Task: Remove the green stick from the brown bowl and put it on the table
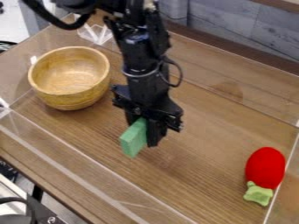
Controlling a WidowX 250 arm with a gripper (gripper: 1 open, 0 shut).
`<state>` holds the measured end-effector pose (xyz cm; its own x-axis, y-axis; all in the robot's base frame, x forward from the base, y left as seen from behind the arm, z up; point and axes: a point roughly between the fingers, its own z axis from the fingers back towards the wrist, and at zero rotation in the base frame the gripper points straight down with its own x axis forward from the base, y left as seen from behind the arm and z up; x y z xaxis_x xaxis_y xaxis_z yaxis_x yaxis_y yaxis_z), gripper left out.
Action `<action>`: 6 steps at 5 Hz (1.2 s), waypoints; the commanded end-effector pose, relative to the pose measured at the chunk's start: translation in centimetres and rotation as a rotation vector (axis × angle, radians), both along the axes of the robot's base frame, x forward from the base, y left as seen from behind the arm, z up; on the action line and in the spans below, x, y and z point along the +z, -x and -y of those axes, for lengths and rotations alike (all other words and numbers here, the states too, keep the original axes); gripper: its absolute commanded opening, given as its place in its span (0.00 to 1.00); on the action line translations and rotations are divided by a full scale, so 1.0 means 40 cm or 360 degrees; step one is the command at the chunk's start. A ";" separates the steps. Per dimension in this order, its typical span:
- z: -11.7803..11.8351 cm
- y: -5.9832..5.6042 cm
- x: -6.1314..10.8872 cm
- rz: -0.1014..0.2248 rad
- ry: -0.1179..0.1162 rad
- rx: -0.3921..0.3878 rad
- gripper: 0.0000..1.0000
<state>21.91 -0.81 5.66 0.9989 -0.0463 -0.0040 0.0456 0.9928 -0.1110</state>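
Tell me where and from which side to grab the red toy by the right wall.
Grip the red toy across its rounded red body, coming straight down from above. It lies low on the table with its small green stem pointing toward the camera; the stem looks too small to pinch. The acrylic wall close on its right would likely block a sideways approach.

My black metal gripper (pixel 149 133) shows dark against the brown wood-grain tabletop (pixel 198 96), streaked in darker lines. The flat light-green rectangular stick (pixel 135 139) is a pale minty shade at centre frame. Upper left, the round light-brown wooden bowl (pixel 70 77) glows honey-tan inside. Lower right, a bright red rounded toy (pixel 264 166) carries a small pale-green leafy stem (pixel 257 192).
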 end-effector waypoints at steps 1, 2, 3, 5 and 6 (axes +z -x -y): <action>0.019 -0.032 -0.004 0.0077 0.0041 -0.0006 0.00; 0.030 -0.043 -0.026 0.0095 0.0074 0.0036 0.00; 0.029 -0.047 -0.032 0.0102 0.0097 -0.0011 0.00; 0.055 -0.054 -0.031 0.0108 0.0125 0.0045 0.00; 0.088 -0.059 -0.035 0.0107 0.0129 0.0127 0.00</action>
